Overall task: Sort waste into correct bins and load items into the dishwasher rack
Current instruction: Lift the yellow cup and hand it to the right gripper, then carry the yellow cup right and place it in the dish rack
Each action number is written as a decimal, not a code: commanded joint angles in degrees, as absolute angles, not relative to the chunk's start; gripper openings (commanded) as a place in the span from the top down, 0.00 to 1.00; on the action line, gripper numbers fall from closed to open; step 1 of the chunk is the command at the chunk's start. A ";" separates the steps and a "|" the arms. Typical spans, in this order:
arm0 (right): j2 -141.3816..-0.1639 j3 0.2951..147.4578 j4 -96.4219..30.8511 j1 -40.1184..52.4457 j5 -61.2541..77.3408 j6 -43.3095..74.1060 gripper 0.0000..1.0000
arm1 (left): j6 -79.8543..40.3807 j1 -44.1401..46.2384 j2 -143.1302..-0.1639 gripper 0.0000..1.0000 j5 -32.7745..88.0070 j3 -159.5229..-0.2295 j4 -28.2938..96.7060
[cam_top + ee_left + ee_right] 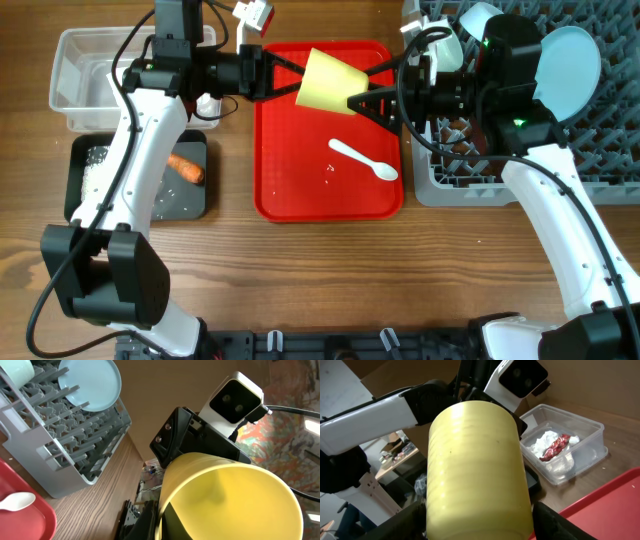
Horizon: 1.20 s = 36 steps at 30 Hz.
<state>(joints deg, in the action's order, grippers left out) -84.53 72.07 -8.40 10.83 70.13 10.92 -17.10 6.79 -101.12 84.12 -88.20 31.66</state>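
While hands (297, 78) (352, 103) grip the yellow cup (325, 80), a red tray (300, 190) lies on wood (330, 270).

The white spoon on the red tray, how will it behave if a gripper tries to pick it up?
The white spoon looks thin and plastic, so it is probably very light and fairly stiff. It lies flat on the smooth red tray, so it may slide away when pinched. Its rounded bowl may rock.

Wooden table (300, 270), brown wall (600, 385)
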 commanded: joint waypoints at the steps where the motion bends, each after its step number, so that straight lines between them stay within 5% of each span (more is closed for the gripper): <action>1: -85.19 71.72 -7.92 12.40 71.13 10.98 0.30 | -17.23 7.01 -100.66 0.96 86.11 -88.68 31.40; 9: -85.19 71.72 -7.92 15.11 68.36 10.81 0.31 | -17.23 7.01 -100.66 0.96 86.11 -88.68 31.42; 15: -85.19 71.72 -6.66 15.09 68.38 10.68 0.48 | -17.19 7.01 -100.66 0.96 86.08 -88.68 31.42; 23: -85.17 71.75 -4.95 13.72 68.38 10.72 0.64 | -17.19 7.01 -100.66 0.68 84.09 -88.68 31.42; 36: -84.47 71.75 -8.99 1.96 73.80 12.14 0.69 | -17.21 7.01 -100.66 0.67 80.66 -88.68 31.46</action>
